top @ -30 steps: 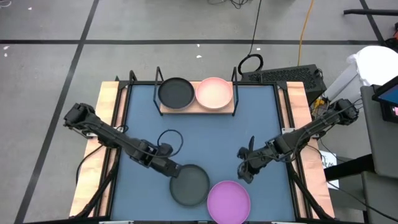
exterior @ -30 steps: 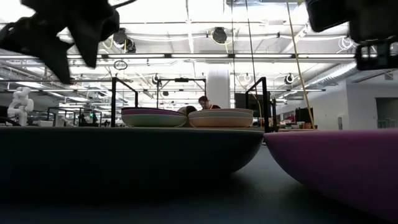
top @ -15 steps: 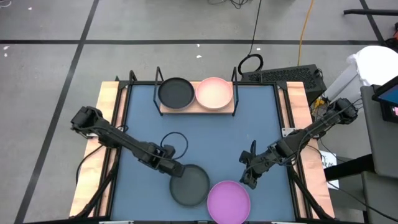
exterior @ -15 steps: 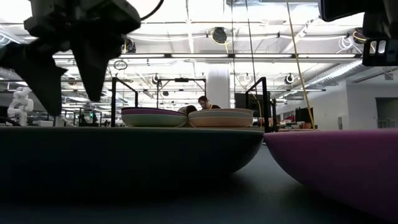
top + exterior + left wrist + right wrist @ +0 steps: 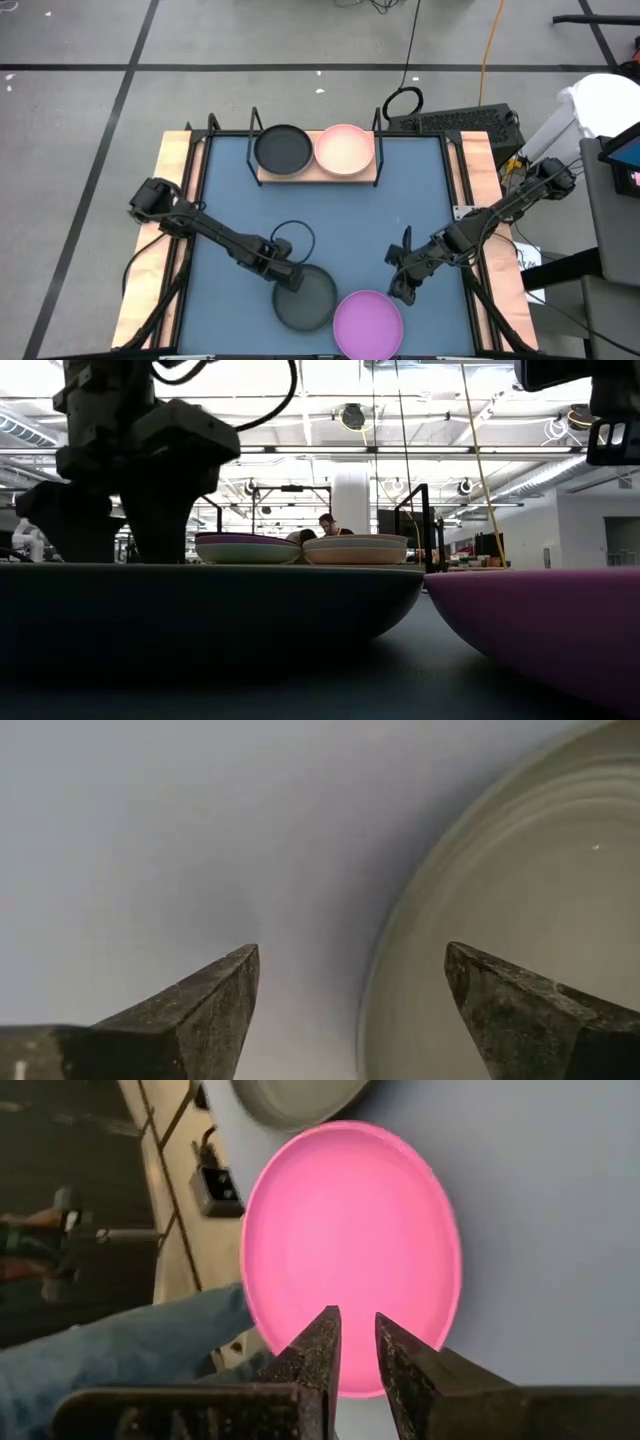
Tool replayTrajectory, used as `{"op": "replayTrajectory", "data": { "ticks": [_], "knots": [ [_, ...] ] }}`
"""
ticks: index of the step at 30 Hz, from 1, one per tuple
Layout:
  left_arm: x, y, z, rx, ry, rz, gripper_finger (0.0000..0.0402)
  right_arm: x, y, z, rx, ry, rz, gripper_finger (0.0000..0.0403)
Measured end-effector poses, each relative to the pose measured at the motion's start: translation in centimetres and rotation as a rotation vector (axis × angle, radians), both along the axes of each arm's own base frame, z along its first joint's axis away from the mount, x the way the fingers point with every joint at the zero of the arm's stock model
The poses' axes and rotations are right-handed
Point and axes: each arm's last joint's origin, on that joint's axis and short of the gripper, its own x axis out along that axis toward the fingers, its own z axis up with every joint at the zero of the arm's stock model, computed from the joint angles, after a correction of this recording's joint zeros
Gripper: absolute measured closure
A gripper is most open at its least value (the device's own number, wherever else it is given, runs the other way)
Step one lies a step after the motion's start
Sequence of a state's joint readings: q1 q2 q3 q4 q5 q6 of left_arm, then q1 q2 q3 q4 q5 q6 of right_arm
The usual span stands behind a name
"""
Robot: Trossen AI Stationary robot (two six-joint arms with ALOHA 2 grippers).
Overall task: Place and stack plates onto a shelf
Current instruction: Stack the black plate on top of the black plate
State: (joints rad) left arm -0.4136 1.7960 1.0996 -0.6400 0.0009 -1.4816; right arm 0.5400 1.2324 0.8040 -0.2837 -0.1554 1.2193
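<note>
On the blue mat near the front edge lie a dark grey plate [image 5: 305, 297] and a purple plate [image 5: 367, 322]. At the back, the wooden shelf [image 5: 318, 176] holds a dark grey plate [image 5: 283, 150] and a pink plate [image 5: 345, 150]. My left gripper [image 5: 289, 279] points down, open, astride the front grey plate's far-left rim [image 5: 378, 982]. One finger [image 5: 215, 1010] is over the mat and the other [image 5: 510, 1010] over the plate's inside. My right gripper [image 5: 357, 1342] hovers beside the purple plate [image 5: 350, 1240] with a narrow gap between its fingers.
Black wire posts [image 5: 425, 525] stand at the shelf's ends, and its plates [image 5: 247, 547] sit above mat level. A person's trouser leg [image 5: 130, 1340] shows past the table's edge. The mat's middle [image 5: 340, 225] is bare.
My left gripper has come down and moved toward the front dark grey plate. Its fingers now stand low over that plate's far-left rim. Neither plate on the mat has moved.
</note>
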Motion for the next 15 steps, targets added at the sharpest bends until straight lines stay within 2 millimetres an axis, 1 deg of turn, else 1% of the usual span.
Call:
{"op": "replayTrajectory", "data": {
  "ticks": [2,5,10,15],
  "knots": [
    [0.1,0.0,0.0,0.002,-0.013,-0.024,0.0092,0.0,0.1,0.0,-0.001,-0.003,0.011,0.035],
    [0.2,0.1,-0.1,0.015,-0.016,-0.075,0.0126,-0.1,0.2,0.0,-0.002,-0.005,0.016,0.035],
    [0.1,0.6,-0.1,-0.007,0.025,-0.136,0.0197,-0.1,0.2,0.0,-0.01,-0.013,0.028,0.0351],
    [0.4,1.1,-0.8,-0.024,0.014,-0.166,0.0278,-0.1,0.2,0.0,-0.016,-0.017,0.03,0.0351]
  ]
}}
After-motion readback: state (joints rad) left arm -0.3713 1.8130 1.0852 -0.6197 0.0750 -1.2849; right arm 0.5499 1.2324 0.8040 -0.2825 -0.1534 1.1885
